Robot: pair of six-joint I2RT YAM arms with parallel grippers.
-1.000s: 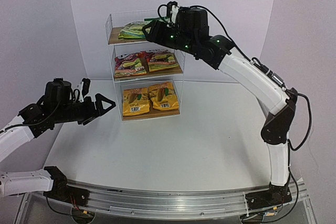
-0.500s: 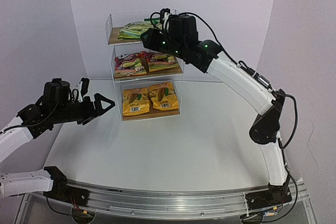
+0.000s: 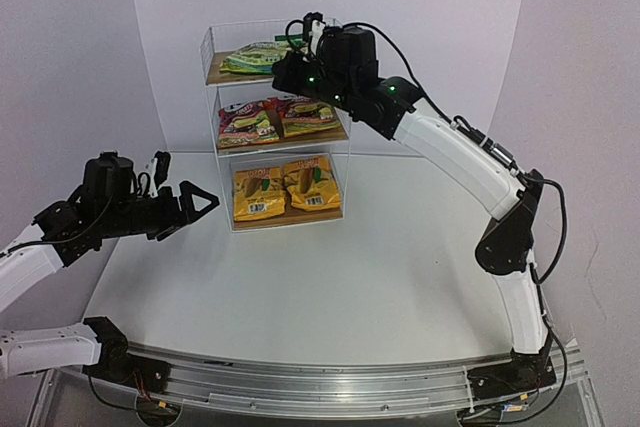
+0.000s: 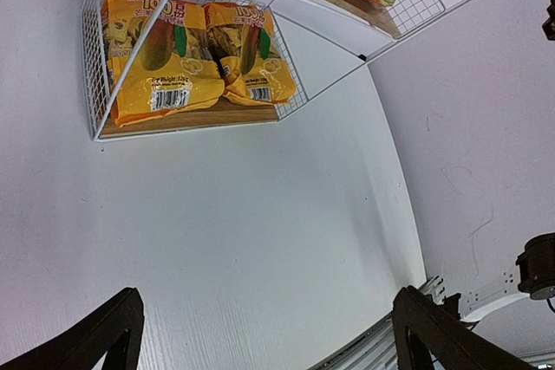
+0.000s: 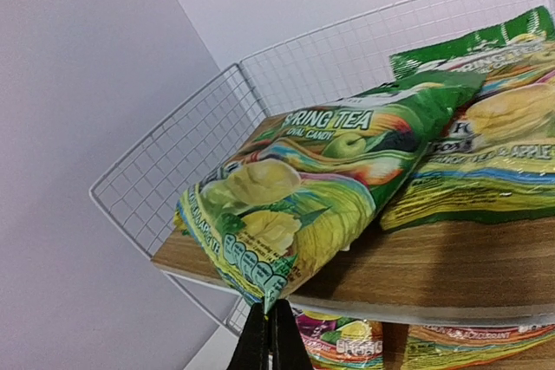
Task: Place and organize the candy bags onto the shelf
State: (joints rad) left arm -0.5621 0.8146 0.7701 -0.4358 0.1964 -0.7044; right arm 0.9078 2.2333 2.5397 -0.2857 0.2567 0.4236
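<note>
Jaws of the right gripper (image 5: 265, 314), bottom centre of its wrist view, pinch the green bag (image 5: 303, 188) by its corner on the shelf (image 5: 451, 275); left gripper (image 3: 190, 185), mid-left overhead, spread wide.

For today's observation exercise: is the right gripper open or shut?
Shut: the right gripper has fingers together, tips at the nearer green bag; grip unclear.

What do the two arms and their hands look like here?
The left arm and right arm have white shells and black joint housings. The right arm carries small green lights and a looping black cable. The left hand has hollow triangular black fingers; the right hand shows thin black ones.
</note>
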